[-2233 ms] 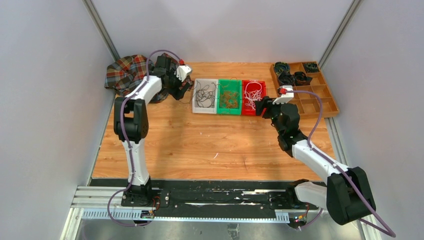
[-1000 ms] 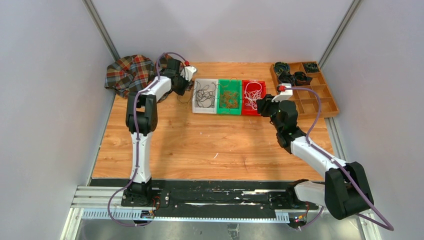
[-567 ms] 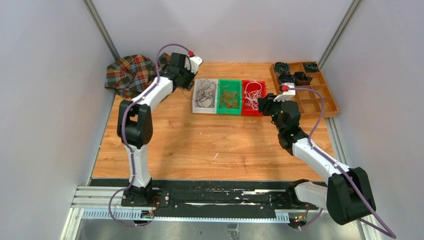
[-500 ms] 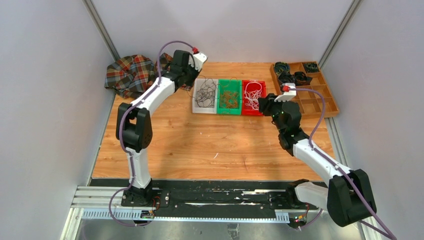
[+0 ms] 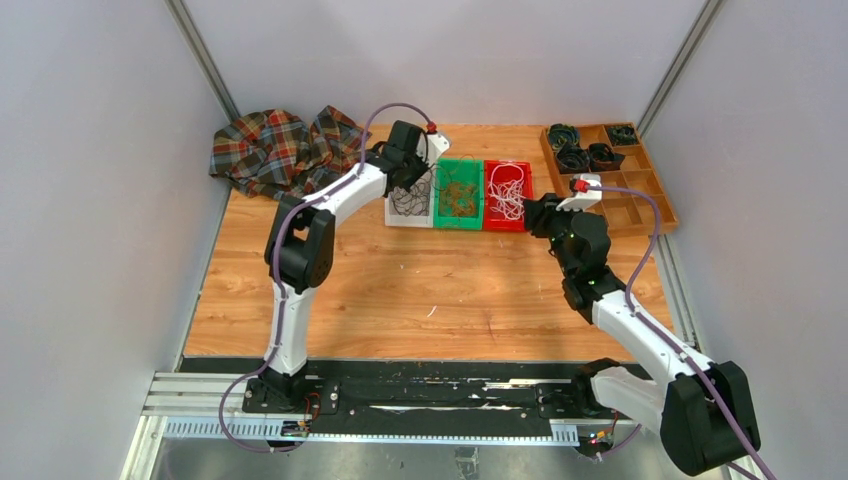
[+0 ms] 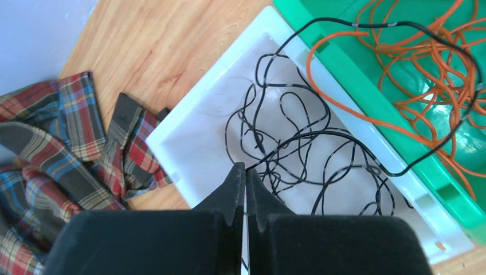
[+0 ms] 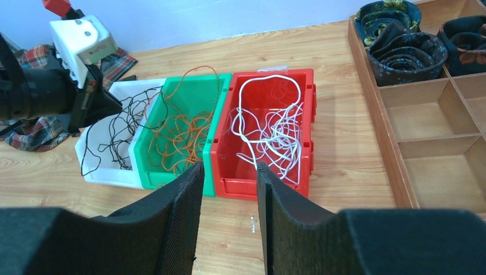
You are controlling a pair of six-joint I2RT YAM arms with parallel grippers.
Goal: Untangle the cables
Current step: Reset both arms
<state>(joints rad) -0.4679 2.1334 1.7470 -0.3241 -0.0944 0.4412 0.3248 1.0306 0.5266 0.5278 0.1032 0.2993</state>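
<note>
three small bins stand in a row at the far side of the table (image 5: 400, 290), with their walls touching. the white bin (image 6: 189, 129) is on the left. it holds the black cables (image 6: 298, 143) in a loose, messy pile. one long black loop goes over the wall and lies across the green bin (image 6: 378, 109) in the middle. the green bin holds the orange cables (image 7: 183, 134), all mixed up. the red bin (image 7: 235, 188) on the right holds the white cables (image 7: 269, 129), with one big loop lying toward its back wall.

the left gripper (image 6: 245, 172) hangs over the white bin with its tips pressed together. a black strand runs right up to the tips, but i cannot tell if it is pinched. the right gripper (image 7: 228, 172) is near the front of the red bin, with its jaws spread apart and nothing between them.

a wooden tray (image 7: 372, 103) with many boxes sits to the right of the red bin. dark rolls (image 7: 401, 48) sit in its far boxes. a checked cloth (image 5: 270, 150) lies left of the white bin.
</note>
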